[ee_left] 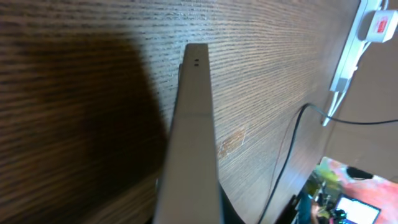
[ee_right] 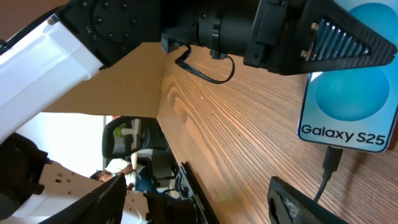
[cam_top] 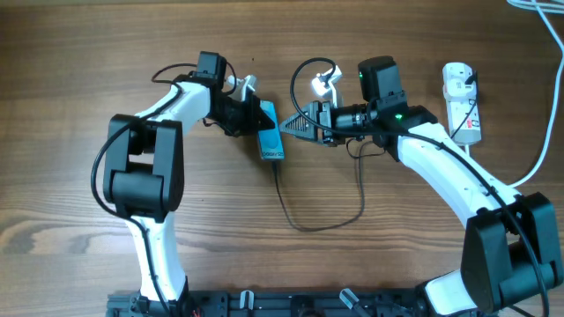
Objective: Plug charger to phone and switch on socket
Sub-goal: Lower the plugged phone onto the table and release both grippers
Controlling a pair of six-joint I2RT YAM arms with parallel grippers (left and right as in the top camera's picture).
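Observation:
The phone (cam_top: pixel 270 139) has a teal screen and a "Galaxy S25" band, and is held tilted above the table. My left gripper (cam_top: pixel 250 117) is shut on its upper end. In the left wrist view only its grey edge (ee_left: pixel 194 137) shows. The charger (cam_top: pixel 304 224), a thin black cable, loops from the phone's lower end toward the right arm. In the right wrist view its plug tip (ee_right: pixel 331 160) sits against the phone's (ee_right: pixel 348 106) bottom edge. My right gripper (cam_top: pixel 287 128) (ee_right: pixel 199 208) is open and empty, just right of the phone. The white socket (cam_top: pixel 460 101) lies far right, and its red switch (ee_left: pixel 378 25) shows.
A thick white cord (cam_top: pixel 551 106) runs from the socket along the right edge of the wooden table (cam_top: pixel 88 53). Both arm bases stand at the front edge. The black cable (ee_left: pixel 291 146) crosses the table between the phone and the socket.

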